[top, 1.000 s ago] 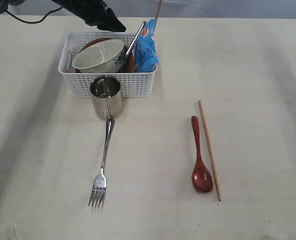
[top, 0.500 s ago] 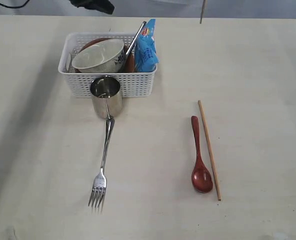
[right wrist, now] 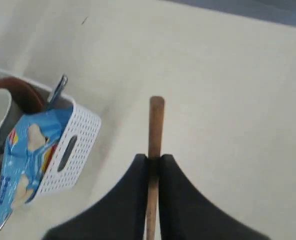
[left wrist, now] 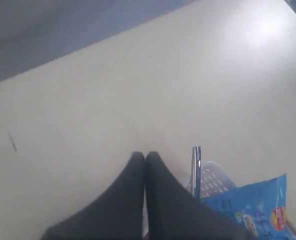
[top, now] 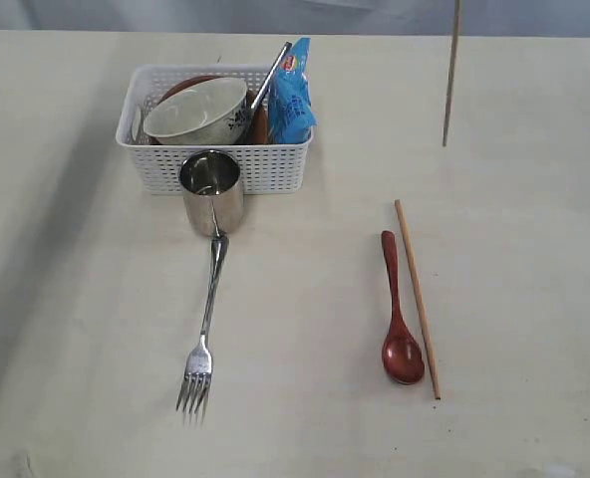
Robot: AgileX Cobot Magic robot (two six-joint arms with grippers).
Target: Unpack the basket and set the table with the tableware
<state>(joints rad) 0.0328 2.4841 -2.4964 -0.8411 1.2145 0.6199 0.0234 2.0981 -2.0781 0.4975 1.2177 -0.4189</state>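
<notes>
Pinching the chopstick, right fingers, visible only in the wrist view.

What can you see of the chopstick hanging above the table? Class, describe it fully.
The chopstick is a thin brown wooden stick. It hangs nearly upright in the air, right of the basket, its lower tip clear of the table. The right hand is shut on it, a finger on each side; nothing else touches it. Its top runs out of the exterior view.
</notes>
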